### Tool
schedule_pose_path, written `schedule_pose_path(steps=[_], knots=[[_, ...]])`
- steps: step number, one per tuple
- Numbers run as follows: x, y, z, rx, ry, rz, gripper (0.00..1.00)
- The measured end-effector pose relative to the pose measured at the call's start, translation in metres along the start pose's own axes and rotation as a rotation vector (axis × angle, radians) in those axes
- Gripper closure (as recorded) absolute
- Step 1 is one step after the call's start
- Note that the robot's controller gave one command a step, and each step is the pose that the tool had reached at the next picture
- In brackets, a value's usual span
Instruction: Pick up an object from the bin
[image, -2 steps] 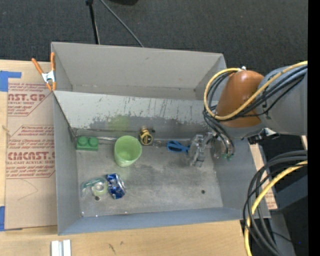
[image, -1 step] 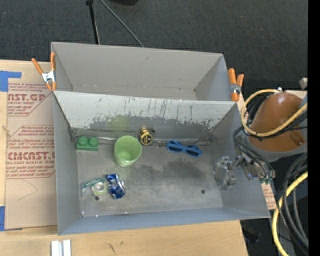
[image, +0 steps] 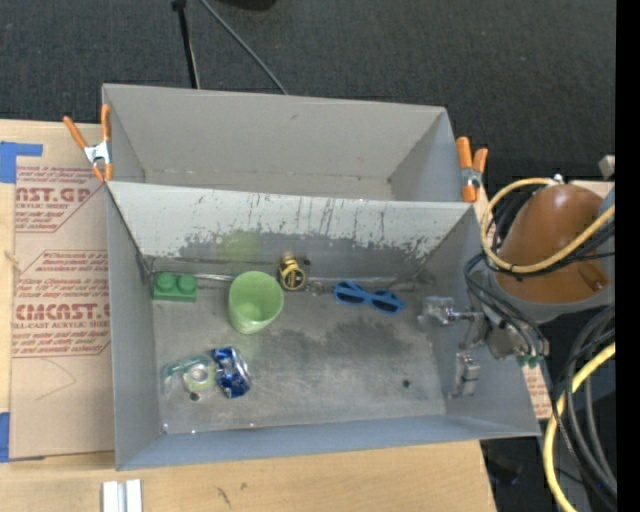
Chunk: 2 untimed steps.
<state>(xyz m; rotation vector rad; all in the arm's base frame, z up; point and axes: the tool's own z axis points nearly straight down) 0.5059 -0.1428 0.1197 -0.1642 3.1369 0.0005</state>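
Your claw (image: 452, 343) is low in the grey bin (image: 300, 150), close against the wall on the side the arm comes in from. Its two metal fingers (image: 437, 313) stand apart, so it is let go, and you can see only bare bin floor between them. It holds nothing and hangs over nothing.

All the things you could pick lie away from the claw, out toward the far side of the bin from the arm. The nearest one is a small flat blue thing (image: 367, 296), a bit like tiny glasses. It lies near the claw by the back wall, not touching it.

Past that, further from the claw, is a little gold metal thing (image: 291, 272). Just beside it a light green cup (image: 254, 301) lies tipped on its side.

Further still is a green toy block (image: 175, 287) with two bumps on top. It sits by the back wall, well apart from the claw.

Toward the front wall, also far from the claw, a squashed blue can (image: 231, 371) lies touching a small clear thing (image: 196, 376).

Behind the claw you can see the arm's round orange cover (image: 555, 240) with yellow cables (image: 500, 262) looped round it.
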Motion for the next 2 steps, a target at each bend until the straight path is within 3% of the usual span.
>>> schedule_pose_path(steps=[1,2], knots=[[-0.091,0.048,-0.002,-0.002,-0.005,0.231,0.00],[-0.088,0.045,0.051,-0.001,0.001,0.486,0.00]])
